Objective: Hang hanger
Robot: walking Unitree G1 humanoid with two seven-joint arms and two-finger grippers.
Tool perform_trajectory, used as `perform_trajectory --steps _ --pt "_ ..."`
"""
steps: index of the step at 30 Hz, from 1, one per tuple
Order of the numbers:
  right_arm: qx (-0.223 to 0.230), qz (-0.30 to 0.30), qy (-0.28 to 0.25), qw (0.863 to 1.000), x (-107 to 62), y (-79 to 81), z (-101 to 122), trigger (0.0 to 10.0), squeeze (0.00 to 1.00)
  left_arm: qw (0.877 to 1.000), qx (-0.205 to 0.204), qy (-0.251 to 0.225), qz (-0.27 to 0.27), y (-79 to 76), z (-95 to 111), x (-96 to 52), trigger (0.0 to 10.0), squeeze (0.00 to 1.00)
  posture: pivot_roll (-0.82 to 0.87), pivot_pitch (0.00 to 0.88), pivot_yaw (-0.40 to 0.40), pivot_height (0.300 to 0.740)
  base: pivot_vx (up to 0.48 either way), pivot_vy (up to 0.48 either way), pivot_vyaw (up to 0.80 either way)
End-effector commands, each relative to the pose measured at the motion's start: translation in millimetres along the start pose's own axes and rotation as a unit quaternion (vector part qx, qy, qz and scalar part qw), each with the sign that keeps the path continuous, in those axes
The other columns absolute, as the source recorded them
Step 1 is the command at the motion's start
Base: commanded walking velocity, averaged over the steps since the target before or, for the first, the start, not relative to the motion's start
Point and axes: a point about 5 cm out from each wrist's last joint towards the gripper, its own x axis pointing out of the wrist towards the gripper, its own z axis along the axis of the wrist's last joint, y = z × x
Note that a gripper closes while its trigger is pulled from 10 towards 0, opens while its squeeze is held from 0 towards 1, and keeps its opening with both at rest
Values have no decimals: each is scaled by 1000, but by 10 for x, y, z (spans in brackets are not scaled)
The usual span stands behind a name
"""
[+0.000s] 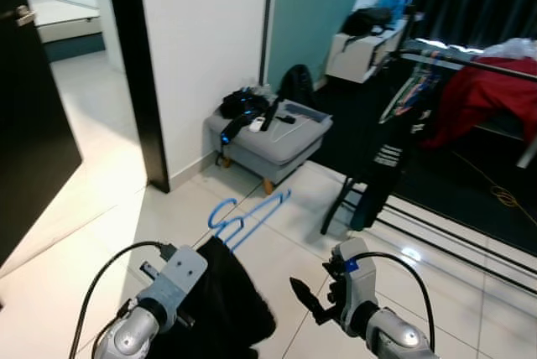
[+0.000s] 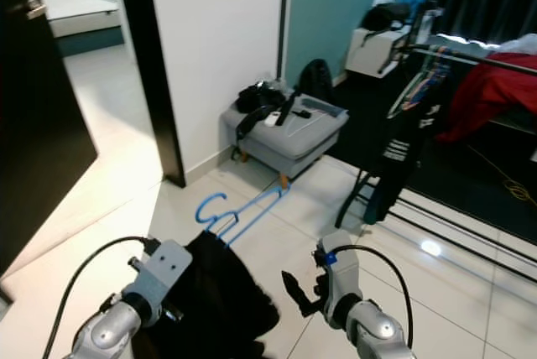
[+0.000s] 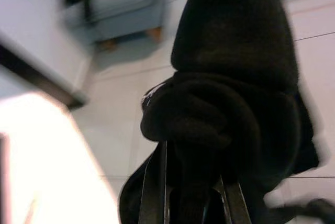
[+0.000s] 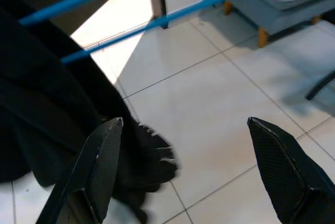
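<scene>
Holding a bunched black garment (image 1: 222, 296), the left gripper (image 3: 191, 203) has its fingers clamped into the cloth low at the left of the head views. A blue hanger (image 1: 247, 215) sticks out of the top of that garment, its hook and arms held above the white tiled floor (image 1: 101, 233). Just right of the cloth, the right gripper (image 4: 193, 166) hangs with its fingers spread wide apart and nothing between them. Beyond the hanger stands a grey footstool (image 1: 273, 137) on wooden legs, piled with dark items and set against a white wall (image 1: 201, 49) with a black edge. At far left a dark door (image 1: 29, 116) stands open onto a bright room. To the right, a clothes rail (image 1: 466, 61) carries a hanging black garment, with a red cloth lying behind it, in front of a dark curtain.
</scene>
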Motion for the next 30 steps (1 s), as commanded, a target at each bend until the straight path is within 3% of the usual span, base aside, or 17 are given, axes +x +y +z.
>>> perform_trajectory --steps 1,3,5,6,8,10,12,15,16,17,18,22,24,25,30 --pt "4 10 -14 1000 -23 7 -6 10000 0 999 -9 -33 -38 -29 84 0 10000 0 -4 0 -46 740 0 0 -744" --pt "15 24 -22 999 -37 19 6 10000 0 997 5 -50 -50 10 132 -1 10000 0 -10 0 -41 740 0 0 -744" --pt "30 64 -39 997 -115 13 53 10000 0 993 51 -87 -60 324 317 -2 10000 0 -14 0 -39 740 0 0 0" --pt "30 64 -39 997 -115 13 53 10000 0 993 51 -87 -60 324 317 -2 10000 0 -14 0 -39 740 0 0 0" --pt "47 94 -50 993 -189 0 95 10000 0 987 92 -119 -63 620 511 -29 10000 0 -15 0 -32 740 0 0 0" --pt "47 94 -50 993 -189 0 95 10000 0 987 92 -119 -63 620 511 -29 10000 0 -15 0 -32 740 0 0 0" --pt "72 131 -60 987 -291 -30 138 10000 0 973 160 -151 -64 972 757 -79 10000 0 -18 0 -20 740 0 0 0" --pt "72 131 -60 987 -291 -30 138 10000 0 973 160 -151 -64 972 757 -79 10000 0 -18 0 -20 740 0 0 0" --pt "86 151 -63 983 -366 -45 144 10000 0 965 193 -168 -61 1140 895 -103 10000 0 -23 0 -11 740 0 0 0" --pt "97 170 -67 978 -450 -60 140 10000 0 959 198 -189 -72 1245 1026 -126 10000 0 -27 0 -6 740 0 0 0" --pt "97 170 -67 978 -450 -60 140 10000 0 959 198 -189 -72 1245 1026 -126 10000 0 -27 0 -6 740 0 0 0" --pt "159 225 -105 956 -807 -138 141 10000 0 931 180 -273 -164 1373 1471 -301 10000 0 -50 0 10 740 0 0 0" --pt "159 225 -105 956 -807 -138 141 10000 0 931 180 -273 -164 1373 1471 -301 10000 0 -50 0 10 740 0 0 0" --pt "174 232 -116 950 -873 -162 162 10000 0 918 185 -302 -179 1432 1657 -365 10000 0 -54 0 15 740 0 0 0" --pt "165 233 -112 952 -871 -155 179 10000 0 904 197 -327 -191 1456 1818 -413 10000 0 -55 0 20 740 0 0 0"
